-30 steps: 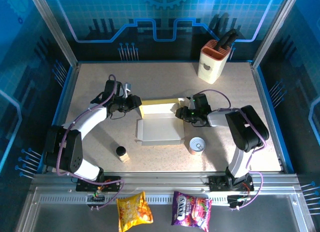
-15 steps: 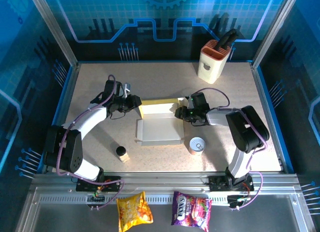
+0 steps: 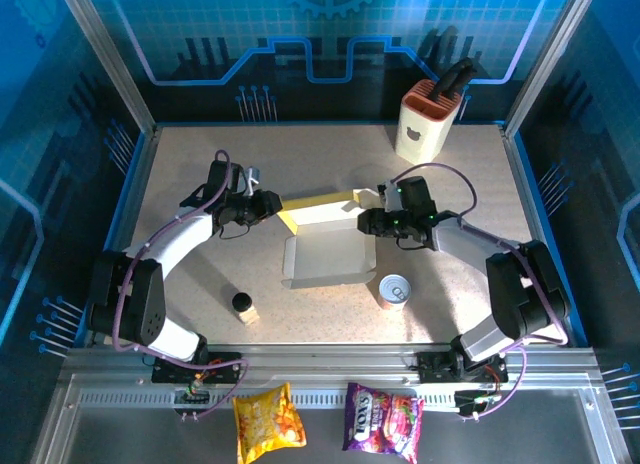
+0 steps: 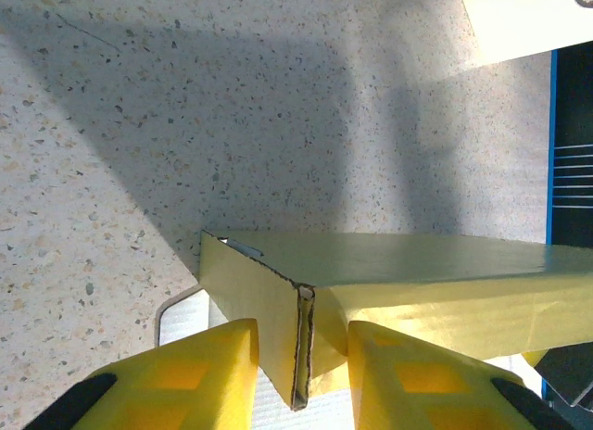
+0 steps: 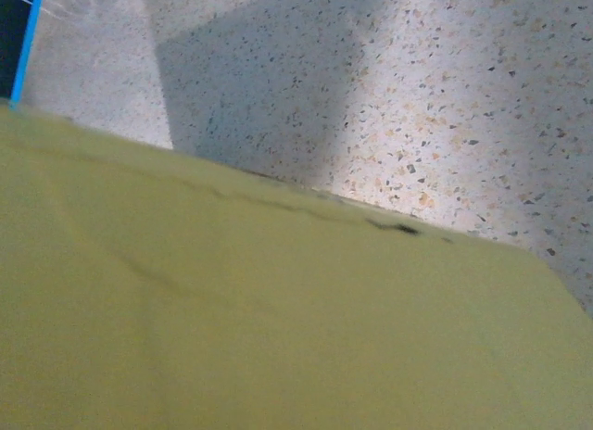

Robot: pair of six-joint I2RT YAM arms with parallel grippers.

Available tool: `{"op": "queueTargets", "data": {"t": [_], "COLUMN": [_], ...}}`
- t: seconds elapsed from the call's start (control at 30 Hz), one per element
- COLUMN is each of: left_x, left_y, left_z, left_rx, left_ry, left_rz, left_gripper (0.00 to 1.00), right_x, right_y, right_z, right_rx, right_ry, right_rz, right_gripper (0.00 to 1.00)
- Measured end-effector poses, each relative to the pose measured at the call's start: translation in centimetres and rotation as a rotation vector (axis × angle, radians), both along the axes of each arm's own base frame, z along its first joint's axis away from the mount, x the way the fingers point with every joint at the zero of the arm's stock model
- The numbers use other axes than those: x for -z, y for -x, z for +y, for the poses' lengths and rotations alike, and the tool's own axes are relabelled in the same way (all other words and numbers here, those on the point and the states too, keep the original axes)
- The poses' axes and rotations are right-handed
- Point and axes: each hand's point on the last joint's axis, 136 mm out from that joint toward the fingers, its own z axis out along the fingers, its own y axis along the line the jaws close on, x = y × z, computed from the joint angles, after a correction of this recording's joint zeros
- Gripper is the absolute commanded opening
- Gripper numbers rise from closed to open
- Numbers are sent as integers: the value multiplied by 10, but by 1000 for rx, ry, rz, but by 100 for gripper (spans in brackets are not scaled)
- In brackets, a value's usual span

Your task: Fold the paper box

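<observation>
The tabletop (image 3: 200, 164) carries the paper box (image 3: 325, 259) at its centre, long axis running 9 to 3 o'clock, with the yellow rear wall raised on the 12 o'clock side. The left gripper (image 3: 268, 206) pinches that wall's 10 o'clock corner between its yellow fingers (image 4: 190, 379). The right gripper (image 3: 366, 221) sits at the 2 o'clock corner; I cannot tell whether it is spread or closed. Both arms are about equally near. The print on the purple snack bag (image 3: 383, 422) at 6 o'clock is too small to read.
</observation>
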Motion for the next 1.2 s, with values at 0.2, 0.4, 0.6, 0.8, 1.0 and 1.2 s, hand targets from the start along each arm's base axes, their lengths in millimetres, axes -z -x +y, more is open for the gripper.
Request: {"op": "queueTargets", "data": {"t": [0.2,0.4,0.6,0.8,1.0,1.2], "left_x": [0,-2,-14,-32,-33,-15], "left_y": [0,0,-4,-10,-9,-1], "left_z": [0,-2,-5,-10,-19,-19], "left_rx": [0,-2,-4,10,38,55], "left_ry": [0,15,34,53,45,15], "left_rz": [1,10,1,-25,-6,58], "left_gripper": [33,39,45,50,50,47], "right_x": [-4,-26,-31,-31,-41,-28], "right_y": [6,7,8,3,-19,-38], "right_z": [-4,-23,-33,-46,-54,-53], "right_rx": [-41,-43,-64,-72,-87,-114], "right_ry": [-20,35,115,184,204,191], "right_rz": [7,-82,-140,-185,-252,-242], "right_gripper": [48,50,50,59,60,59]}}
